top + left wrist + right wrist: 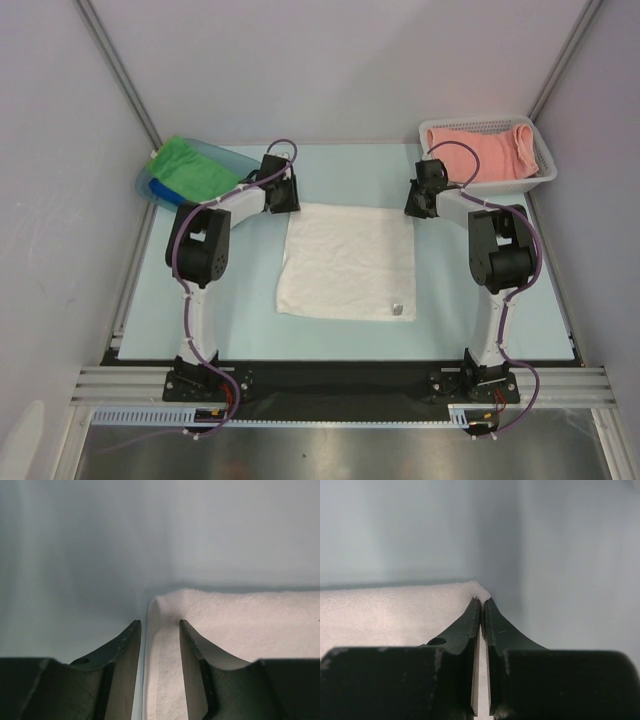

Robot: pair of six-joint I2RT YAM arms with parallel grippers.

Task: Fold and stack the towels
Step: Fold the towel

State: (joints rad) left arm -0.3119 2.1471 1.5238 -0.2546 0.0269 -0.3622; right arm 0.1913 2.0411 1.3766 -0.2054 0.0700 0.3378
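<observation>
Flat white towel (348, 262): right gripper (482, 601) clamped on its far right corner; left gripper (160, 624) apart, straddling its far left corner. Left should bite deep before both lift level.

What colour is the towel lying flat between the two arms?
The towel is white, seen best in the top external view.

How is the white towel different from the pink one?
The white towel lies spread flat on the table; the pink towel is bunched up. The white towel is out in the open; the pink towel sits inside the white basket. Both are fuzzy cloths.
</observation>
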